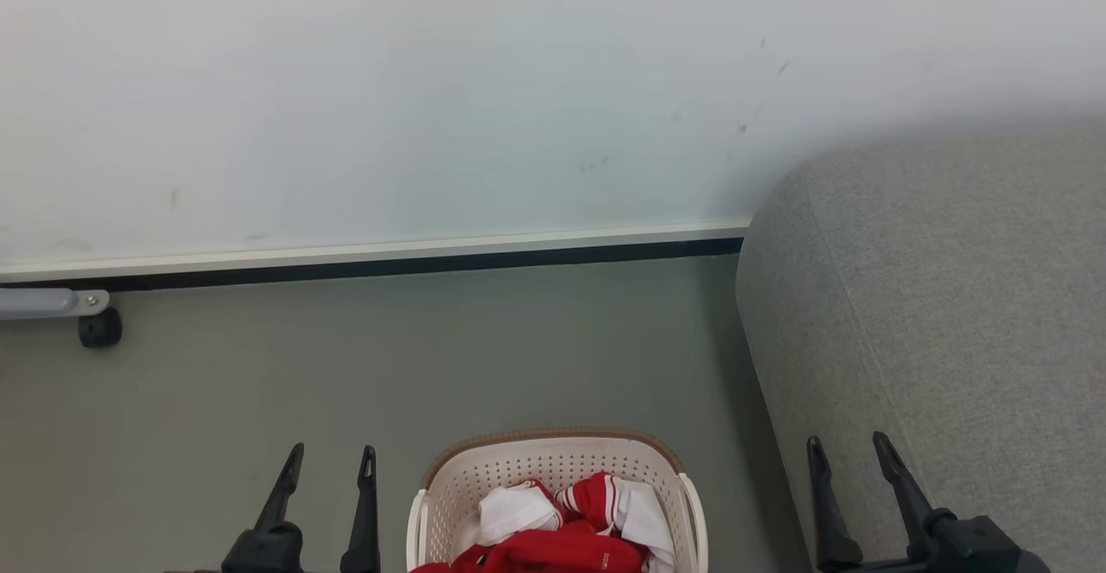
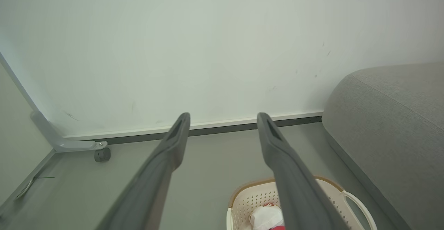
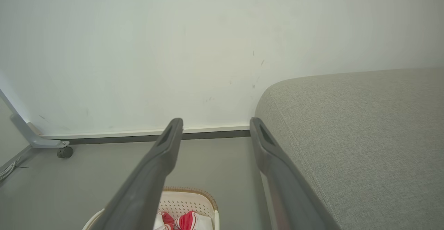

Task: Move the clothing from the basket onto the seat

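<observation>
The red clothing [image 1: 562,538] sat heaped in the basket [image 1: 553,461], nothing lifted yet. The left gripper [image 1: 333,452] hung left of the basket and the right gripper [image 1: 847,440] right of it, by the sofa [image 1: 933,314], both spread wide and empty. The best move looked like dropping straight in and pinching a thick fold.

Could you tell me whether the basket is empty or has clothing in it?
Not empty: red and white clothing lies bunched inside the basket.
</observation>
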Motion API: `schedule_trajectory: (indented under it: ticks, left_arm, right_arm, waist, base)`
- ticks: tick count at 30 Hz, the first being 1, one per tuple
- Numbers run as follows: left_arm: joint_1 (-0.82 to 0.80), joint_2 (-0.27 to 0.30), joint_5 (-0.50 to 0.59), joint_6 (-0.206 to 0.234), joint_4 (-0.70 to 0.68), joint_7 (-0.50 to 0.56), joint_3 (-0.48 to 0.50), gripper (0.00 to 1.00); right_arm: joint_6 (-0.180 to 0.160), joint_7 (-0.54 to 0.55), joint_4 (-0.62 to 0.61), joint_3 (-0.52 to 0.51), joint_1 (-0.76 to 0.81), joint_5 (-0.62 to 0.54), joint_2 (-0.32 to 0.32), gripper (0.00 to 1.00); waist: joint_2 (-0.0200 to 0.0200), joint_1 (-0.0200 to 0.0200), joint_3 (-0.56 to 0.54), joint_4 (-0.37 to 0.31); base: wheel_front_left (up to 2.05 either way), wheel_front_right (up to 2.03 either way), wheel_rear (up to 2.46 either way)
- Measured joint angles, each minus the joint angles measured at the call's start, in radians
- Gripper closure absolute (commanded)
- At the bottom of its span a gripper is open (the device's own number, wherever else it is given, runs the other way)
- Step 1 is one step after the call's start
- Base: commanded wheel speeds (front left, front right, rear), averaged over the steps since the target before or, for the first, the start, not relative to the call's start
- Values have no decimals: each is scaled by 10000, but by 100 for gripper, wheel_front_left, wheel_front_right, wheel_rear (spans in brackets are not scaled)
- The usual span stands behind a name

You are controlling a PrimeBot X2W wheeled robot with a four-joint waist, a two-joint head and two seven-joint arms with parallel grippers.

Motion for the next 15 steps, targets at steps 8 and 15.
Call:
schedule_trajectory:
  ticks: [8, 15]
  left_arm:
    - [-112, 12, 144, -217, -136, 0, -171, 0]
    - [-649, 31, 301, -395, 127, -2, -393, 0]
  right_arm:
    - [0, 0, -389, -61, -70, -196, 10, 0]
    - [-2, 0, -734, -134, -496, -374, 15, 0]
  waist:
    - [0, 0, 692, -46]
    - [1, 1, 1580, -166]
  base:
    - [0, 0, 0]
    - [0, 0, 0]
